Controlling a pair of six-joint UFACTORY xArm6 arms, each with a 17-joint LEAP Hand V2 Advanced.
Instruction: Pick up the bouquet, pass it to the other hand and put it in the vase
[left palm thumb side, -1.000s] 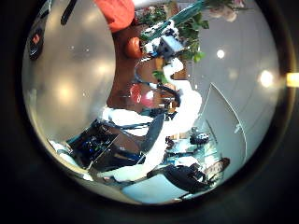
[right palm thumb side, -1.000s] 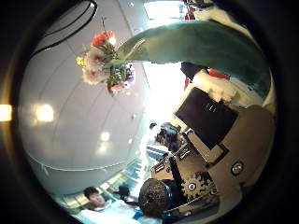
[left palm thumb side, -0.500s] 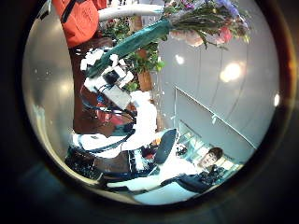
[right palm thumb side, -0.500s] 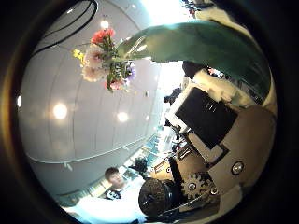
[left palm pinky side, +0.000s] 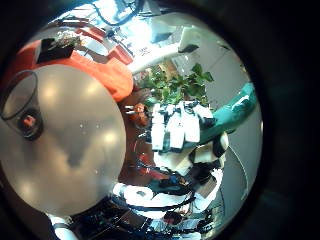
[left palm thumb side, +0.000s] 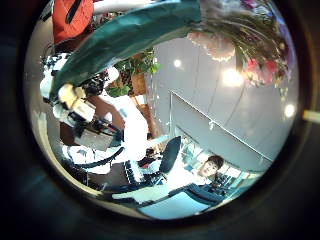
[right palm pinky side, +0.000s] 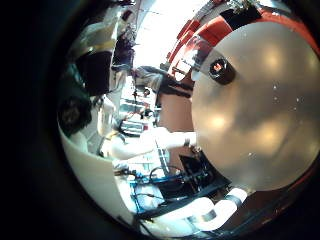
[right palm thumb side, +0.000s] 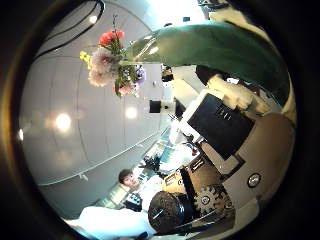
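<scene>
My right hand (right palm thumb side: 235, 140) is closed round the bouquet (right palm thumb side: 205, 45), gripping the narrow stem end of its paper wrap. The wrap runs straight across my right palm and fills much of that thumb-side view, so it lies close against me. The flowers (right palm thumb side: 110, 60) fan out from the wide end of the wrap, well away from my palm, with only the ceiling and its lights behind them. The bouquet is up in the air and touches nothing but my right hand.

My left hand (right palm thumb side: 160, 100) shows small just beside the flowers in that same view. I cannot tell how it is set. From its thumb side, the wrap sweeps across close in front of the left palm and the blossoms sit nearer still. My right hand holds the thin end farther off. Nothing shows the left hand touching the bouquet.

The round bench (right palm pinky side: 270, 130) lies beyond both palms in the little-finger-side views. The vase (right palm pinky side: 218, 70) stands upright on the bench near its rim, well apart from the bouquet. Seen from the left little-finger side, my right hand with the wrap hangs off to the side of the bench, not over the vase. A leafy plant (left palm pinky side: 180, 85) stands behind it.
</scene>
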